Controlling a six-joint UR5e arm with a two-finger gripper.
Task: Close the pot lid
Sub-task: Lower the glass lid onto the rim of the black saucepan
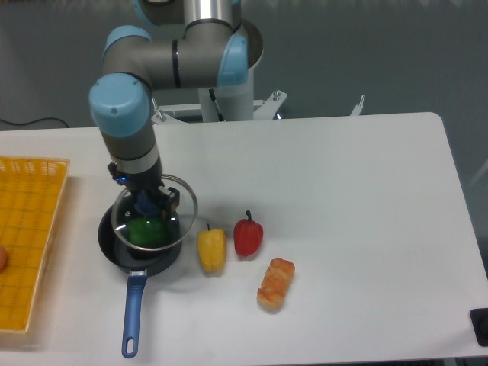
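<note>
The black pot point(114, 252) with its long blue handle point(133, 311) sits on the white table at the left, and a green pepper point(148, 231) lies inside it. My gripper point(148, 203) hangs just above the pot and is shut on the blue knob of the clear glass lid point(180, 200). The lid is held slightly tilted, overlapping most of the pot's opening but shifted a little up and to the right of it. Whether the lid touches the pot's rim I cannot tell.
A yellow pepper point(211, 249), a red pepper point(248, 236) and a piece of orange-brown food point(275, 284) lie right of the pot. A yellow basket point(27, 236) stands at the left table edge. A dark object point(480, 326) shows at the lower right corner.
</note>
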